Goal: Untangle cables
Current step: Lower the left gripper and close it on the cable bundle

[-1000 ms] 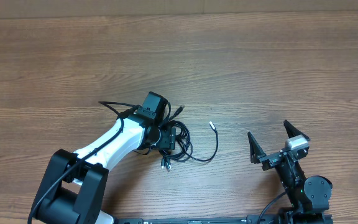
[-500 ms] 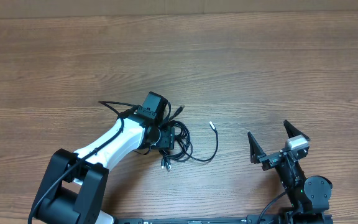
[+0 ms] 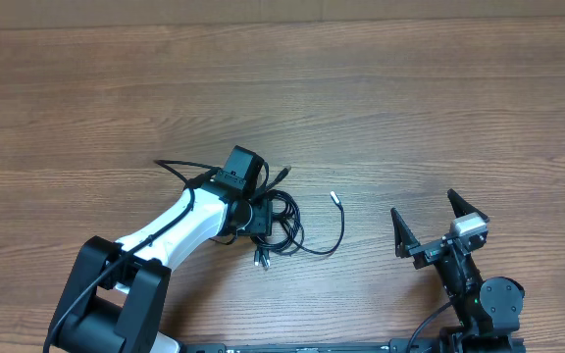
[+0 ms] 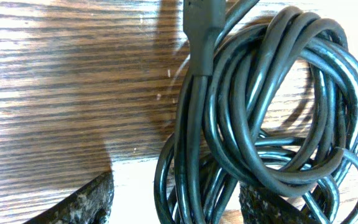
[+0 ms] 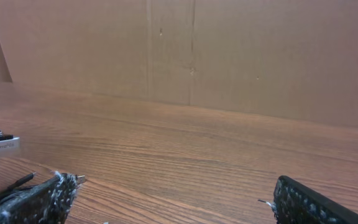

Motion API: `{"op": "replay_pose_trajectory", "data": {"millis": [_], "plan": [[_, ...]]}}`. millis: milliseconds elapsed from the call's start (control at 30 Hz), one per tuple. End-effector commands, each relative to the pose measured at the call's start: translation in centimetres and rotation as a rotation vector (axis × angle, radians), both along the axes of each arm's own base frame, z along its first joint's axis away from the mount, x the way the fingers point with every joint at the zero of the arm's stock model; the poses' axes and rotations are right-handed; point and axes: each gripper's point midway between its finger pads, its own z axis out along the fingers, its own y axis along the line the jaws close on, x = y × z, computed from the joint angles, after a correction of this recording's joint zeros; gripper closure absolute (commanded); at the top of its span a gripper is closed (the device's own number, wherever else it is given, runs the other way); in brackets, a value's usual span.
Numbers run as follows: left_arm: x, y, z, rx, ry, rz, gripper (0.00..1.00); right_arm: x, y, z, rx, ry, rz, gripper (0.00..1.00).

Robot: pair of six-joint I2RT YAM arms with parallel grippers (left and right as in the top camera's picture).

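The cables (image 3: 281,221) lie as a tangled black bundle of loops near the middle of the wooden table (image 3: 410,108). One loose strand curves right to a silvery tip (image 3: 333,196). My left gripper (image 3: 261,218) points down over the bundle's left side. In the left wrist view the loops (image 4: 260,112) and a black plug (image 4: 201,25) fill the right part of the frame. My left gripper (image 4: 176,205) is open and straddles several strands, with a bright gap beside its left finger (image 4: 86,202). My right gripper (image 3: 430,221) stands wide open at the front right, empty (image 5: 176,202).
A brown cardboard wall (image 5: 191,50) stands behind the table's far edge. The left arm's own thicker black wire (image 3: 179,165) loops out to the left of its wrist. Both arm bases sit at the front edge.
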Motion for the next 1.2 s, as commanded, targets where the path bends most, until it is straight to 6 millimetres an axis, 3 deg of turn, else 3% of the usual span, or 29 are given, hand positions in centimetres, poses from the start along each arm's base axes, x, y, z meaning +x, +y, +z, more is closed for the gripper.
{"op": "replay_pose_trajectory", "data": {"millis": [0,333,600,800,1167], "plan": [[-2.2,0.9,-2.0,0.037,0.076,0.006,0.4,0.1,-0.2,-0.3,0.0,0.004,-0.011,0.0],[-2.3,1.4,-2.0,0.068,0.069,-0.036,0.38,0.1,-0.2,-0.3,0.0,0.003,-0.011,0.0],[-2.5,2.6,-2.0,0.186,0.047,-0.093,0.28,0.1,-0.2,-0.3,0.0,0.003,-0.011,0.0],[-1.9,2.2,-1.4,0.281,-0.022,-0.149,0.25,0.1,-0.2,-0.3,0.0,0.004,-0.011,0.0],[-1.3,1.5,-1.4,0.263,-0.054,-0.126,0.46,0.1,-0.2,-0.3,0.0,0.003,-0.011,0.0]]}}
